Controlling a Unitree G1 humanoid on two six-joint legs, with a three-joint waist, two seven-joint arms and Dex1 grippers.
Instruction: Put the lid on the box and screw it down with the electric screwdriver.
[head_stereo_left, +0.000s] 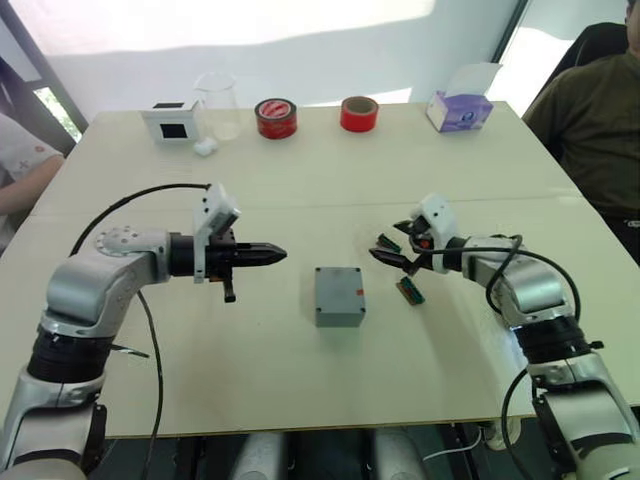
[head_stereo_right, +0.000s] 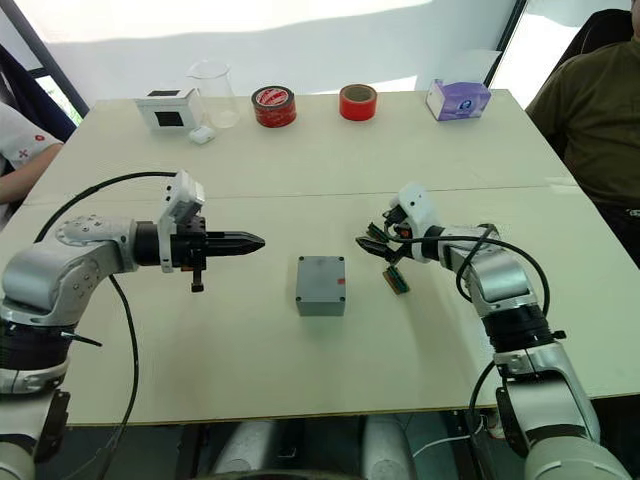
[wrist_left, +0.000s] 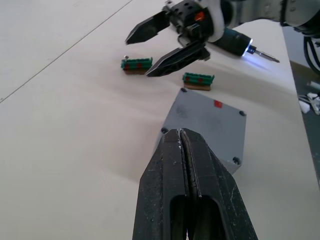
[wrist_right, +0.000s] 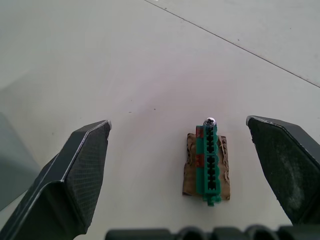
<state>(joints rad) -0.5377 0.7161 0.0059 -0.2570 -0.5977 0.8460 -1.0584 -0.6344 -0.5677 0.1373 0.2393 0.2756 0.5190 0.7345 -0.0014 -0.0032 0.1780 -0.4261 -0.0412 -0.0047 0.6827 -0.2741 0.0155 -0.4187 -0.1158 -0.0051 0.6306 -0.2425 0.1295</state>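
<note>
Box (head_stereo_left: 339, 295) grey, square, lidded; left hand (head_stereo_left: 270, 254) closed empty, right hand (head_stereo_left: 392, 250) spread wide

On the worktop (head_stereo_left: 300, 380) sit one grey plastic square box (head_stereo_left: 339, 296), two red tape rolls (head_stereo_left: 276, 118), two green terminal strips (wrist_left: 136, 64), one clear beaker (head_stereo_left: 218, 104).

Grey box (head_stereo_left: 339, 295) with small red mark; green terminal strip (wrist_right: 208, 164) on brown backing; two red tape rolls (head_stereo_left: 276, 118).

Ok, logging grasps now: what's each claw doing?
Left claw: shut, holding nothing.
Right claw: open, empty, above a small green block.
</note>
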